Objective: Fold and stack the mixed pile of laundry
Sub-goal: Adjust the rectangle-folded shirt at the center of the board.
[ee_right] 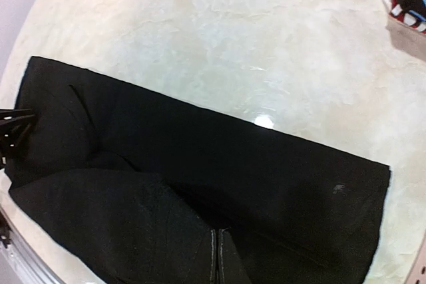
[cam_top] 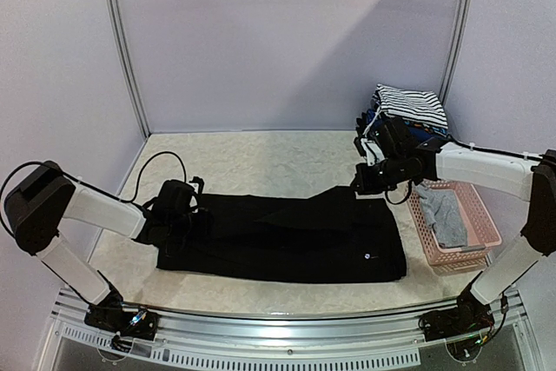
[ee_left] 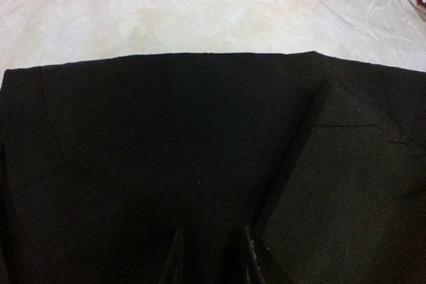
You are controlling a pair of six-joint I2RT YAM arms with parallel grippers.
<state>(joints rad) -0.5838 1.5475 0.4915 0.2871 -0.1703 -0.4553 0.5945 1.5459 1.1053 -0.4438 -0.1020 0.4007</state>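
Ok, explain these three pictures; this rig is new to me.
Two robot arms are bolted to a table, each ending in a two-finger pincer. Picture three looks down from above; the other two come from wrist cameras. A black garment lies spread on the table; a pink basket holding grey cloth and a stack topped by striped cloth sit right. The right pincer is shut, apparently pinching a fold of the garment. The left pincer is at its other end; grip unclear.

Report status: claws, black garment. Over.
Right claw shut on black garment fold. Left claw at its left end, grip unclear. Pink basket stands clear.
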